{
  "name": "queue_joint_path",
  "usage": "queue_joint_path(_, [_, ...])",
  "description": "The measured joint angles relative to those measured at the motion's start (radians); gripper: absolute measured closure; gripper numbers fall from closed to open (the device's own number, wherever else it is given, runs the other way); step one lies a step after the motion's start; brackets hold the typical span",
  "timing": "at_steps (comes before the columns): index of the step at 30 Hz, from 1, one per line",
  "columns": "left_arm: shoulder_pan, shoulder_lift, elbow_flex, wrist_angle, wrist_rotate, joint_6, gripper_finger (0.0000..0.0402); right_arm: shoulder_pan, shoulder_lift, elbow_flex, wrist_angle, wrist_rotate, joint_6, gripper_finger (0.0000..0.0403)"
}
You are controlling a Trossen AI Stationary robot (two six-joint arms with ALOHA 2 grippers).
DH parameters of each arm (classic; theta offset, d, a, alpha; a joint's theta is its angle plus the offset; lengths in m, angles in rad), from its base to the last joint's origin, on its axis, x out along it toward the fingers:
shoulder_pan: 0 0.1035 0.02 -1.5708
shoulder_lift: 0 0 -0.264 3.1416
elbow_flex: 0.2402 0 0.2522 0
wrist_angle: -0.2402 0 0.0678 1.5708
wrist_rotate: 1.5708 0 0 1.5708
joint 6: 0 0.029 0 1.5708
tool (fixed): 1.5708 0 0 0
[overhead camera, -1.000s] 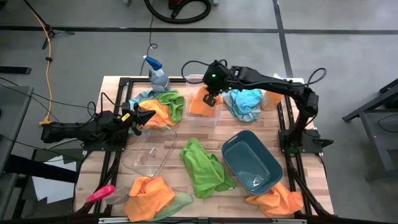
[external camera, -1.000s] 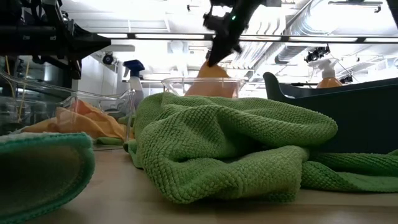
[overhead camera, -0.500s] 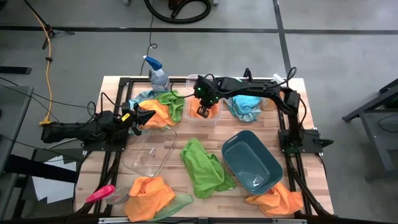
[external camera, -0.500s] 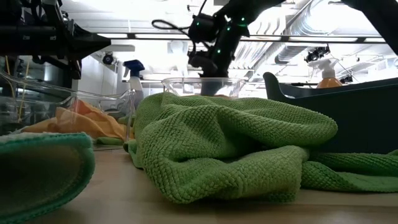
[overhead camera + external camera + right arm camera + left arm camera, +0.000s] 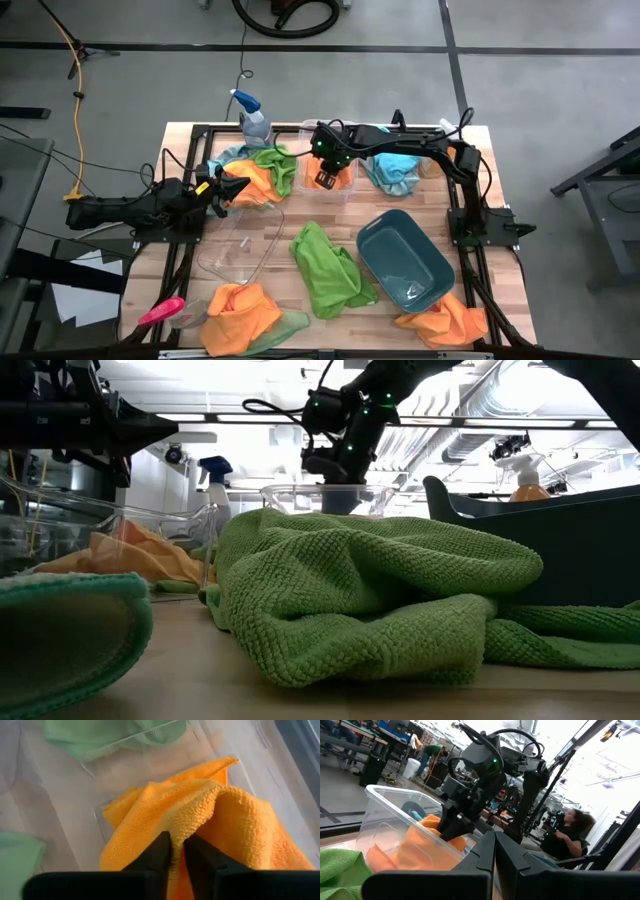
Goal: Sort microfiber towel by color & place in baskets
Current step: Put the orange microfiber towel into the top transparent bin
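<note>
My right gripper [image 5: 325,177] reaches down into the clear deep tub [image 5: 312,190] at the table's far middle, opening slightly around an orange towel [image 5: 230,830] that lies in the tub. The left wrist view shows that gripper [image 5: 456,824] inside the tub [image 5: 385,815]. My left gripper [image 5: 240,187] is shut and hovers by a pile of orange and green towels [image 5: 262,170] on the left. A green towel [image 5: 330,268] lies mid-table. A light blue towel [image 5: 392,168] lies right of the tub. The teal basin [image 5: 405,258] and the clear shallow dish [image 5: 240,245] stand nearer. My right gripper is letting go of a raised fold of the orange towel [image 5: 187,822] between its two fingers, coming from above and pointing down into the tub. The cloth spreads out below and around the fingers and rests on the tub's floor.
More orange towels lie at the near edge [image 5: 240,312] and the near right corner [image 5: 445,320]. A blue-topped spray bottle [image 5: 252,118] stands at the far edge. A pink-handled tool [image 5: 160,312] lies near left. An orange spray bottle [image 5: 525,475] stands behind the basin.
My right gripper has moved left and down, from above the tub's far rim into the tub. It was shut on the orange towel and is now opening slightly. The towel, which hung above the rim, now lies inside the tub. Over the last half second the arm has hardly moved.
</note>
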Motion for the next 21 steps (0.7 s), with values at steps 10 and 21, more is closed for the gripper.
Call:
queue_joint_path(10, [0.000,0.000,0.000,0.000,0.000,0.000,0.0401,0.001,0.000,0.119,-0.063,0.044,-0.070,0.0211])
queue_joint_path(21, [0.000,0.000,0.000,0.000,0.000,0.000,0.0401,-0.027,-0.003,0.280,-0.324,0.022,-0.273,0.0238])
